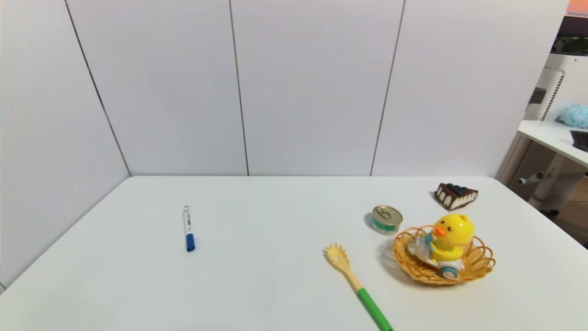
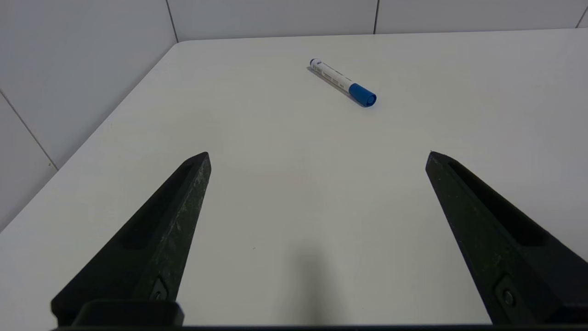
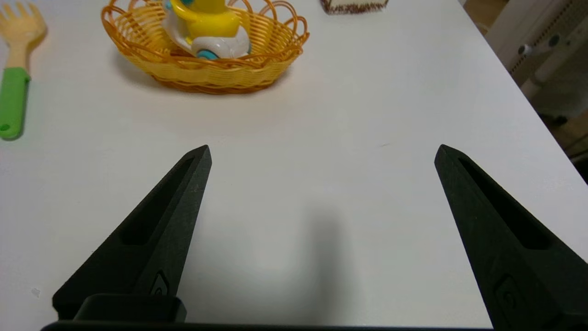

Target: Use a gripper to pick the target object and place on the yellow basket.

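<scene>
I have a white table (image 1: pixel 275 276) in front of me, boxed in behind and on the left by plain white wall panels (image 1: pixel 312 82) with dark seams. Off the right edge the room opens to a white desk (image 1: pixel 551 138) with something fluffy and blue on top.

On the right half of the table sits the yellow basket (image 1: pixel 477 266), a shallow wicker bowl with a looped rim. The duck toy (image 1: pixel 448 239) is inside it, upright on its white wheeled base, beak toward the table's middle. A small sealed tin can (image 1: pixel 387 219) stands just beside the basket on its far left, and a chocolate cake slice (image 1: pixel 456 195) lies farther back, apart from both. A pasta spoon (image 1: pixel 356 285) with a green handle lies near the basket's left side, head pointing away from me. Well apart, on the left half, a white marker with a blue cap (image 1: pixel 188 228) lies alone.

Neither arm shows from the head camera. The right wrist camera shows me the right gripper (image 3: pixel 321 149) hovering over bare table on the near side of the basket, fingers spread wide and holding nothing; it cuts off the duck's head. The left wrist camera gives me the left gripper (image 2: pixel 319 154), likewise spread and empty, with only the marker ahead of it.
</scene>
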You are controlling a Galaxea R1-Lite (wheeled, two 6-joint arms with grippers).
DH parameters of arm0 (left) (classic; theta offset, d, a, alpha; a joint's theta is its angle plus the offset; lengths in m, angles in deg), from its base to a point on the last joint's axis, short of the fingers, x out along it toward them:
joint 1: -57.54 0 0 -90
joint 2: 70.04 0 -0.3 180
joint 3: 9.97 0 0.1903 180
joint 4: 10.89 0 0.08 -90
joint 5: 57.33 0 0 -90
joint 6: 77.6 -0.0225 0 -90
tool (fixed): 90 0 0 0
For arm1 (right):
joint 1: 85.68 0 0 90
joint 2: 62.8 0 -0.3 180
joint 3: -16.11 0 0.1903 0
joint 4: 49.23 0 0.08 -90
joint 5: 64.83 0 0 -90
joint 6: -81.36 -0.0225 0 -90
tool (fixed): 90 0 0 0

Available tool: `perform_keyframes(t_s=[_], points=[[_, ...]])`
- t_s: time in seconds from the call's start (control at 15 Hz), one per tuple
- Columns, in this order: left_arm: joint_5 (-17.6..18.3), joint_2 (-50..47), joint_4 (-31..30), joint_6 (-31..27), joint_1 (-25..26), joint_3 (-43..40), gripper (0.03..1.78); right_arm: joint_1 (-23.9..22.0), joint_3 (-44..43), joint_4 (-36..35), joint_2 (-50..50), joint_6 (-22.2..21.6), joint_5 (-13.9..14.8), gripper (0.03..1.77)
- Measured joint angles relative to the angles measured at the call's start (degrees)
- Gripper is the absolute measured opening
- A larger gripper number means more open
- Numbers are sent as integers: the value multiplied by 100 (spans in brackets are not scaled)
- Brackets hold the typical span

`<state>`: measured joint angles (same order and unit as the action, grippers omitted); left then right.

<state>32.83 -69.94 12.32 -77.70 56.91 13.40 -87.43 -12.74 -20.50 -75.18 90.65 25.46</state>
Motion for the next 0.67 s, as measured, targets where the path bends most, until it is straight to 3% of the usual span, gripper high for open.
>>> perform_keyframes(t_s=[0.27, 0.67], points=[[2, 0, 0, 0, 0, 0, 169, 134, 441, -421, 963, -135, -187, 169], [2, 0, 0, 2, 2, 0, 169, 149, 541, -512, 1237, -507, -185, 169]])
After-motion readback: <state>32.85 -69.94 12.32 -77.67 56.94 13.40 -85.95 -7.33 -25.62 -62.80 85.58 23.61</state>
